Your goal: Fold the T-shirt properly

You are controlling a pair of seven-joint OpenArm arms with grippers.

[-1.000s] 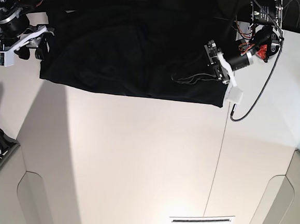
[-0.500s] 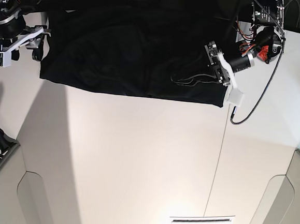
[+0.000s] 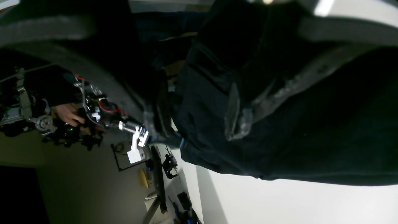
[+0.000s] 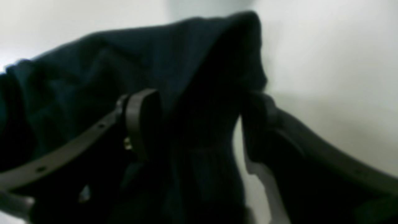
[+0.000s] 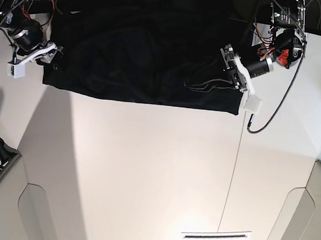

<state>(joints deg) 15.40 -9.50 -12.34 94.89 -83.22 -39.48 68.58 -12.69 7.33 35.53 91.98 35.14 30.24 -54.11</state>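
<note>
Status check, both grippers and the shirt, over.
Left gripper open over the T-shirt. Right gripper open, cloth between jaws. Shirt lies flat on table. Nothing in the way.

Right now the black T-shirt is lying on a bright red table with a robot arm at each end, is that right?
Not quite: the table is white, not red, as the base view shows. The rest holds: the black T-shirt lies on it, with the left gripper at one end and the right gripper at the other.

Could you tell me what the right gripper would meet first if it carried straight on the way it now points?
Most likely the large black cloth T-shirt: its bunched edge lies between the open fingers of the right gripper, though blur leaves depth uncertain.
</note>
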